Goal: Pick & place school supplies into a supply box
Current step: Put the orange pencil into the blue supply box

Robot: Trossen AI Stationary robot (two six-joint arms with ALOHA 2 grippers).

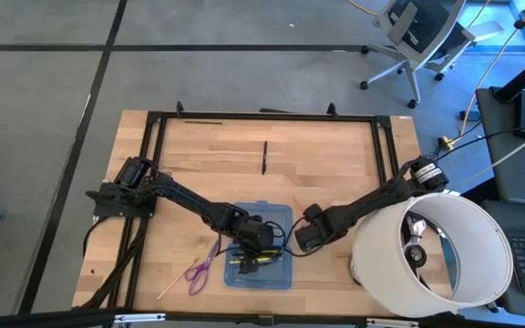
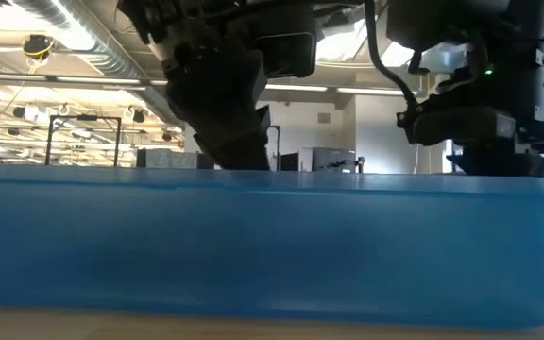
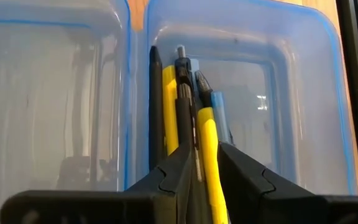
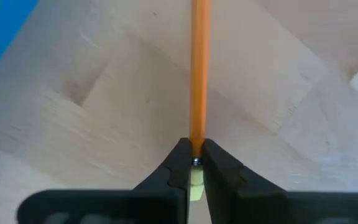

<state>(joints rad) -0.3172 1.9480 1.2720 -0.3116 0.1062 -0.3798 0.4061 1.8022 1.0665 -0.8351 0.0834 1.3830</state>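
Nearest, flat translucent blue plastic supply box (image 1: 261,253) at the table's front edge, with yellow and black sticks lying inside. Over it, left gripper (image 3: 199,163) part open just above black pens and yellow pencils (image 3: 185,118). Just beside the box, right gripper (image 4: 195,157) pinched shut on a thin orange pencil (image 4: 199,68) above bare wood. Farther back, lone black pen (image 1: 265,157).

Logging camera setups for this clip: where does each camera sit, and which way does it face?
High view: overhead, straight down on table, both arms, supply box.
Low view: table height, behind the box's blue wall; arms descend from above.
Left wrist view: past the left tool onto pens and pencils in the box.
Right wrist view: past the right tool shut on an orange pencil.
Shared: high, low and left wrist views show the box.
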